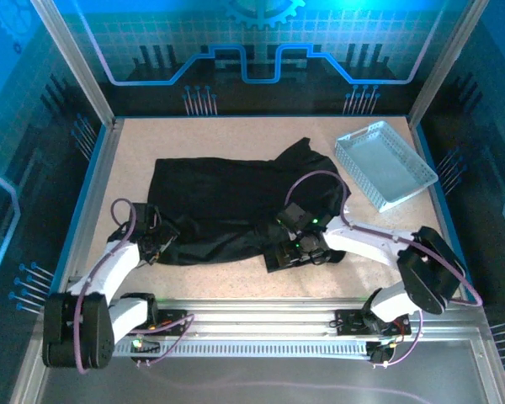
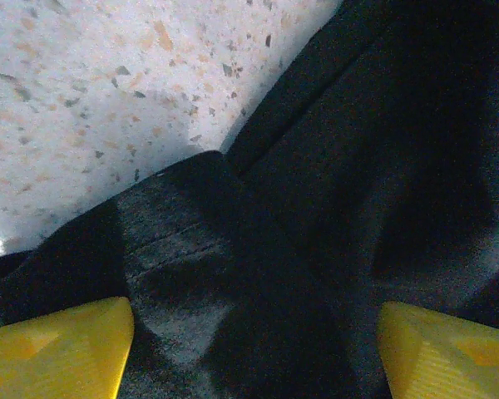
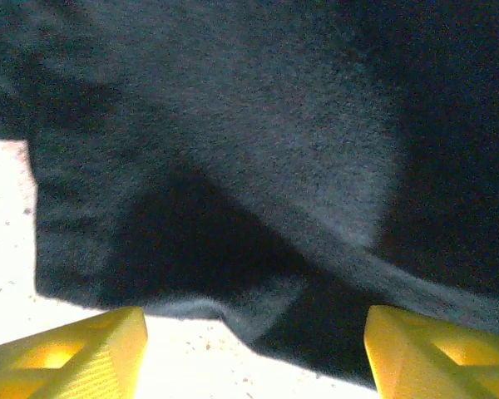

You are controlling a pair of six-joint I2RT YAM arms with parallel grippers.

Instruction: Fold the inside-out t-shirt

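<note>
The inside-out t-shirt (image 1: 219, 206) is a black, rumpled cloth spread across the middle of the table, one part reaching toward the back right. My left gripper (image 1: 157, 241) is at its near left corner. In the left wrist view the yellow fingers (image 2: 58, 349) stand wide apart over a folded edge of the t-shirt (image 2: 316, 208), so the left gripper (image 2: 254, 357) is open. My right gripper (image 1: 291, 246) is at the near right hem. The right gripper (image 3: 254, 353) is open too, with the t-shirt hem (image 3: 233, 166) lying just ahead of its fingers (image 3: 432, 353).
A light grey perforated tray (image 1: 385, 163) sits at the back right, just beside the shirt's far part. The speckled tabletop (image 1: 236, 282) shows bare along the near edge and the back strip (image 1: 219, 135). Frame posts and walls close in the sides.
</note>
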